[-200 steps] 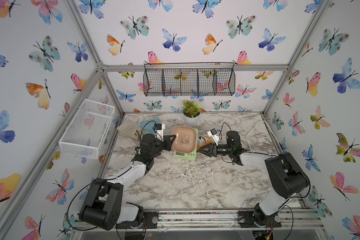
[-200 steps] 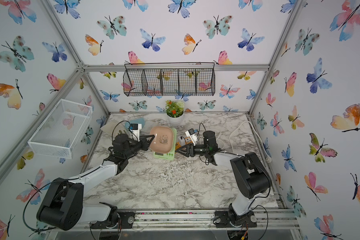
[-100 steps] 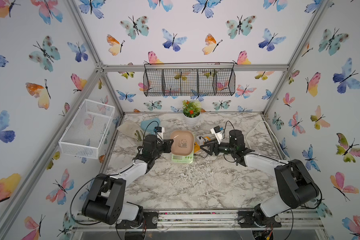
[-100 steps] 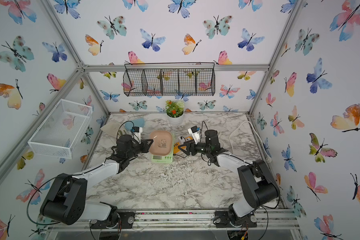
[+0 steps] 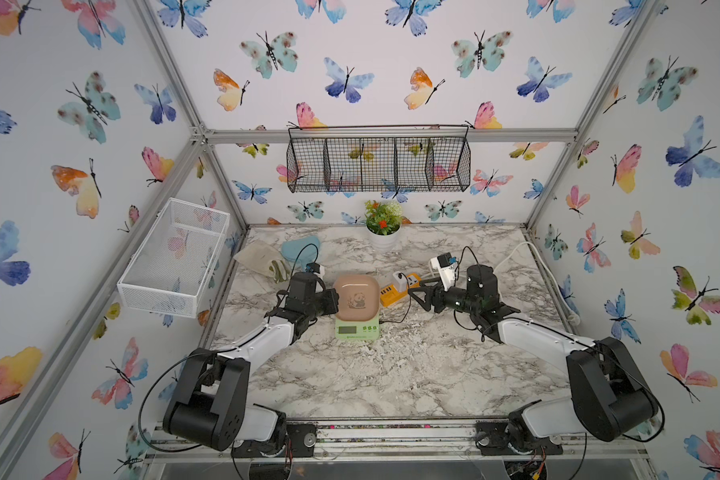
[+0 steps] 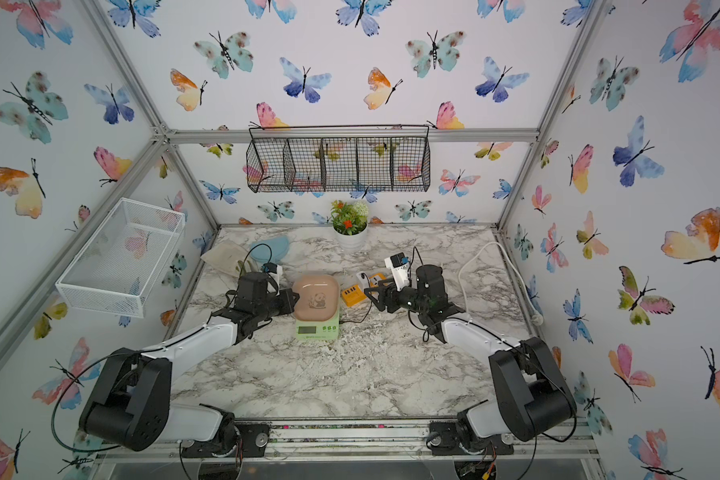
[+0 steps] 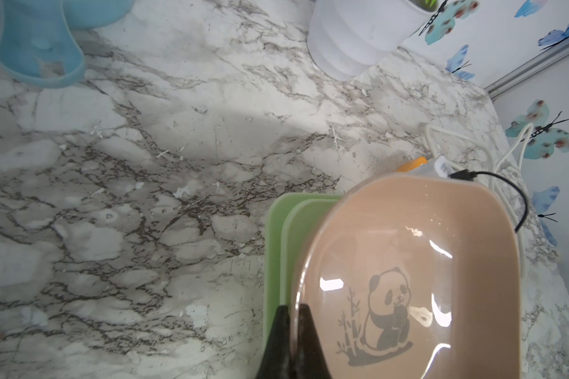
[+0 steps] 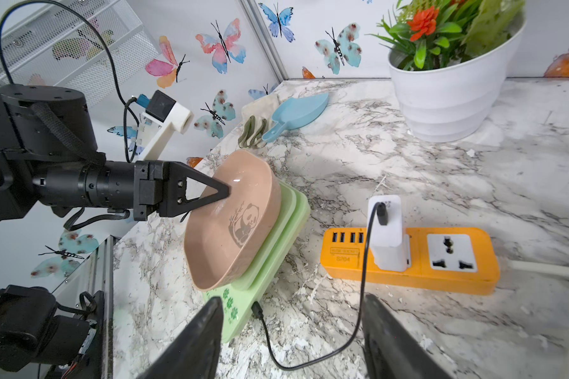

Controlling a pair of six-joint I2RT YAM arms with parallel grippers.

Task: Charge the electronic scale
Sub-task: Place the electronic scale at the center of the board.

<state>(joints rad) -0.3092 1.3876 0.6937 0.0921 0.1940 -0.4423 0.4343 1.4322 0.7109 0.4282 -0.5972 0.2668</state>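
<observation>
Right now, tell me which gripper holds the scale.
The left gripper, pinched shut on the tray rim of the electronic scale; the right gripper hangs open and empty.

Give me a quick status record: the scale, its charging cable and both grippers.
scale: small pale green electronic scale, beige-pink panda tray on top
left gripper: shut on the tray's rim
cable: thin black cable, one plug in the scale's side, the other in the white charger cube
charger: seated in the orange plastic power strip
right gripper: open, holding nothing, near the cable
link: appears complete
</observation>
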